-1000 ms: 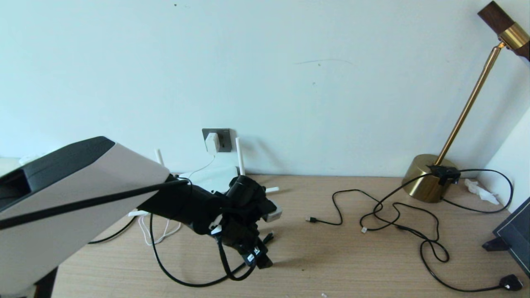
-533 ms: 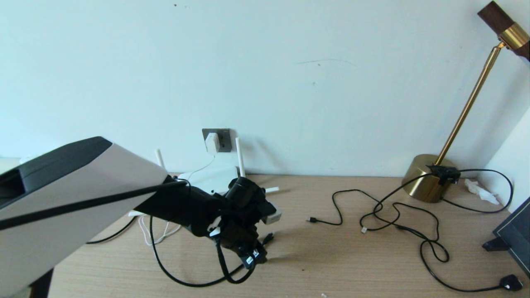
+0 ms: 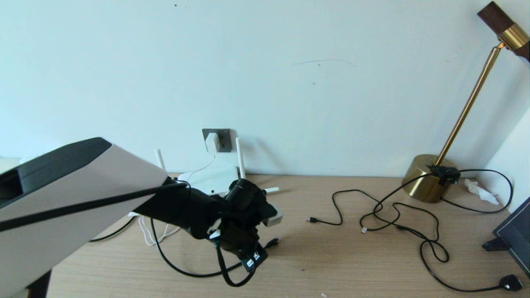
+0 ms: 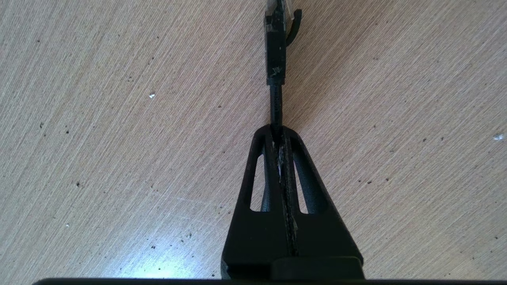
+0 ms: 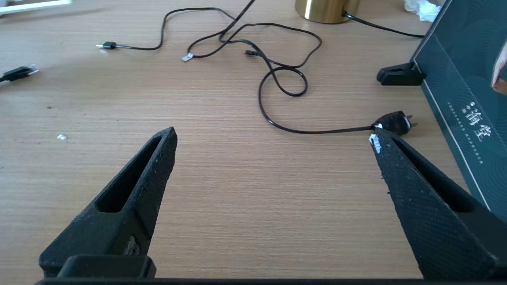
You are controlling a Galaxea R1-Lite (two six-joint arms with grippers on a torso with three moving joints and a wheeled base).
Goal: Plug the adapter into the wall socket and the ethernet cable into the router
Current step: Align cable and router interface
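Pale wall stood behind a wooden bench, where the adapter sat in the wall socket at 12 o'clock from the router. At about 5 o'clock from the router, the left pincer was clenched on the ethernet cable just behind its boot, plug pointing ahead. That cable looked light and limp, its clip fragile, so gripping near the stiff boot seemed wise; the right pincer hung released over bare bench.

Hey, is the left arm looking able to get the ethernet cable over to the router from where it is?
Probably yes. The left gripper is shut on the ethernet cable, and the router sits just behind it with bare table around.
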